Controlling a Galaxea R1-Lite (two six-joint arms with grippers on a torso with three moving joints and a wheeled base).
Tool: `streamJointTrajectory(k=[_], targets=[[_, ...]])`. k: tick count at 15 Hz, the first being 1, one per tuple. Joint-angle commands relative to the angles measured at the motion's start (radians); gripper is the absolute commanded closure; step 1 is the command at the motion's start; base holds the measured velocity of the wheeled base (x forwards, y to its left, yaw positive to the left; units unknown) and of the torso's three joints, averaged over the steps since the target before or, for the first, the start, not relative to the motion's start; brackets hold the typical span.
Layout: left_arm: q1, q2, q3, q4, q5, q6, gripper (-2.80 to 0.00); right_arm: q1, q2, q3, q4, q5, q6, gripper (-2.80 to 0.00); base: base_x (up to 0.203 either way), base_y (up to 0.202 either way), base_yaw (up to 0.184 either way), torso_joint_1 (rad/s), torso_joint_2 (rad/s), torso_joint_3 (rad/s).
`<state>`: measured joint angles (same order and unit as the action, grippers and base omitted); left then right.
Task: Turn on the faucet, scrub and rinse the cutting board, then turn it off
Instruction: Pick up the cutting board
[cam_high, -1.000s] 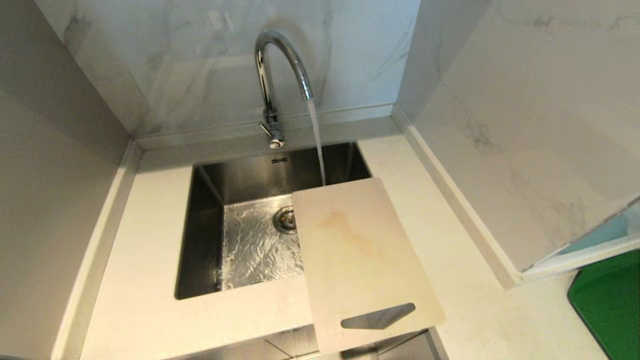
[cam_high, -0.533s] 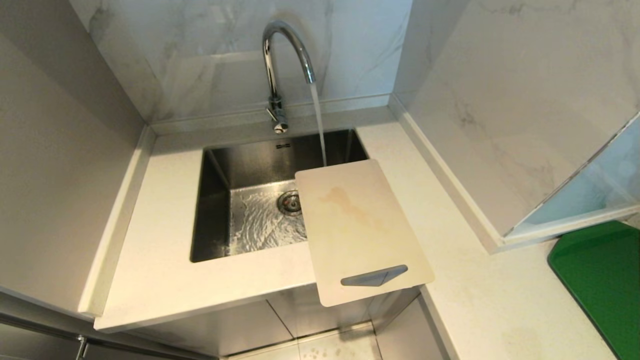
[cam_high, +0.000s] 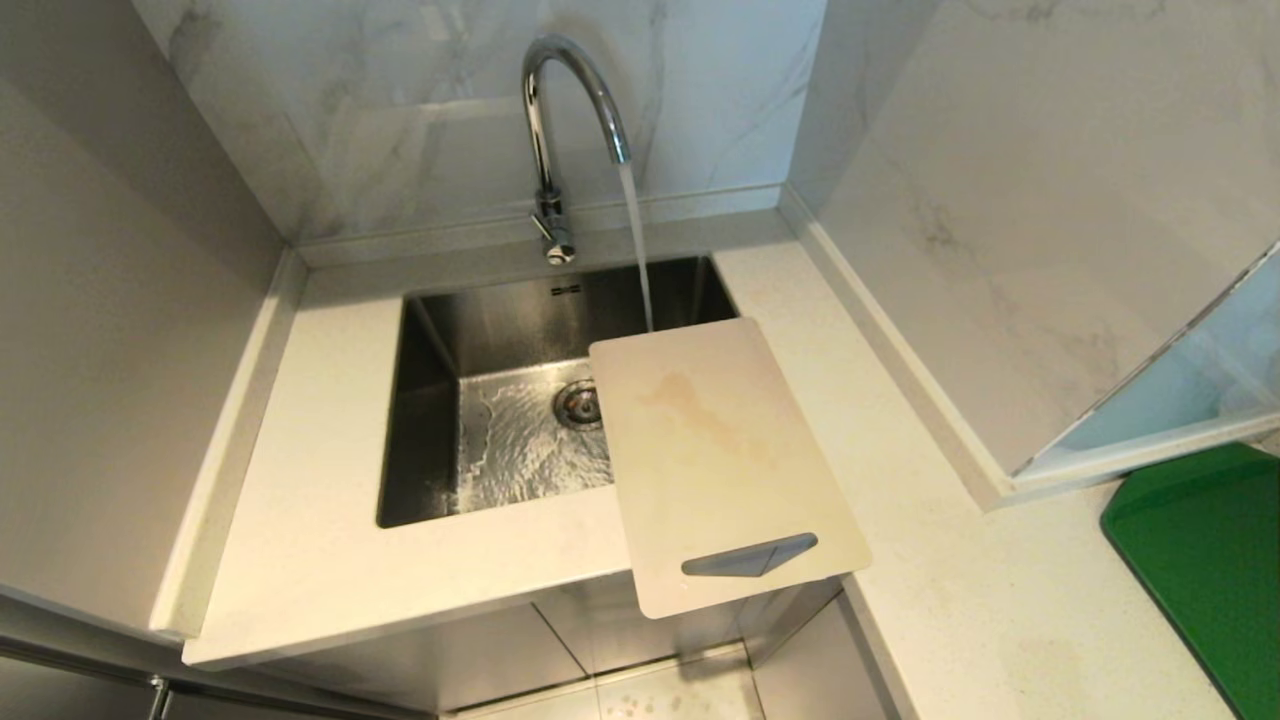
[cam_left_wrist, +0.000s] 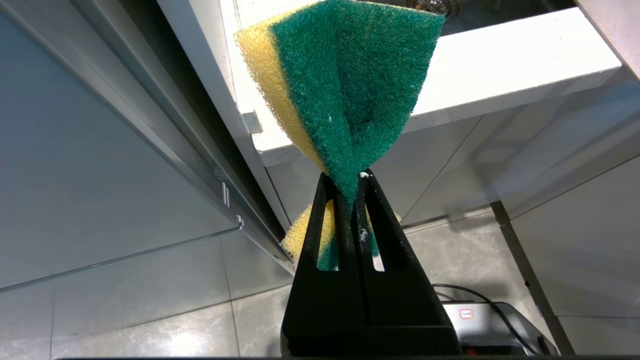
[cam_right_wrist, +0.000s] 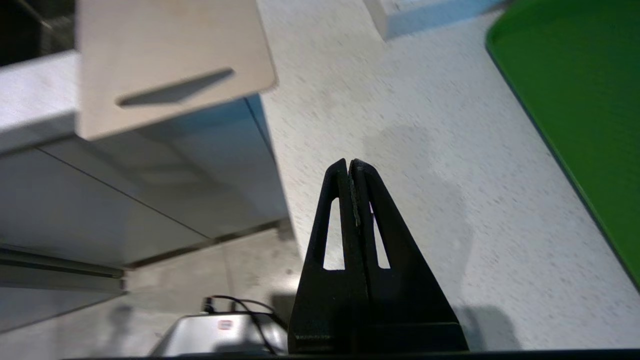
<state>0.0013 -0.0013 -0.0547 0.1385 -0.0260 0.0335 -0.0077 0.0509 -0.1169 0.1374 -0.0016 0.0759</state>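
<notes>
While water pours in a thin clear stream from the arched chrome faucet, the steel sink below shows a rippled, wet floor around its round drain. Laid flat across the sink's right-hand front corner is the cutting board, a smooth cream-white rectangle with rounded corners, a faint yellow-brown stain and a long tapered handle slot; its slotted end juts out past the front edge of the speckled pale countertop. Marble-look wall panels close in the back and right side, and a glossy green tray lies on the counter at far right. Above the counter's front edge, the left gripper has its black fingers pinched on a sponge, coarse green scouring face over yellow foam, folded by the squeeze. Over the counter near the board's slotted end, the right gripper has its fingers pressed together on nothing.
</notes>
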Motion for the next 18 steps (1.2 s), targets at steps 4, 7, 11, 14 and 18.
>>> streamJointTrajectory(k=[4, 7, 11, 14, 18], targets=[[0.0, 0.001, -0.001, 0.001, 0.0, 0.0, 0.0, -0.001, 0.632, -0.326, 0.072, 0.046, 0.292, 0.0, 0.0, 0.0, 0.0, 0.0, 0.0, 0.0], [0.0, 0.002, -0.001, 0.001, 0.0, 0.0, 0.0, 0.007, 1.029, -0.489, 0.13, 0.049, 0.532, 0.0, 0.0, 0.0, 0.0, 0.0, 0.0, 0.0], [0.0, 0.001, 0.0, 0.001, 0.0, 0.0, 0.0, 0.164, 1.403, -0.646, 0.162, 0.012, 0.872, 0.0, 0.0, 0.0, 0.0, 0.0, 0.0, 0.0], [0.0, 0.001, 0.0, 0.001, 0.0, 0.0, 0.0, 0.261, 1.521, -0.724, 0.09, -0.008, 1.001, 0.0, 0.0, 0.0, 0.0, 0.0, 0.0, 0.0], [0.0, 0.001, -0.001, 0.001, 0.0, 0.0, 0.0, 0.266, 1.62, -0.784, 0.076, -0.01, 1.012, 0.0, 0.0, 0.0, 0.0, 0.0, 0.0, 0.0]])
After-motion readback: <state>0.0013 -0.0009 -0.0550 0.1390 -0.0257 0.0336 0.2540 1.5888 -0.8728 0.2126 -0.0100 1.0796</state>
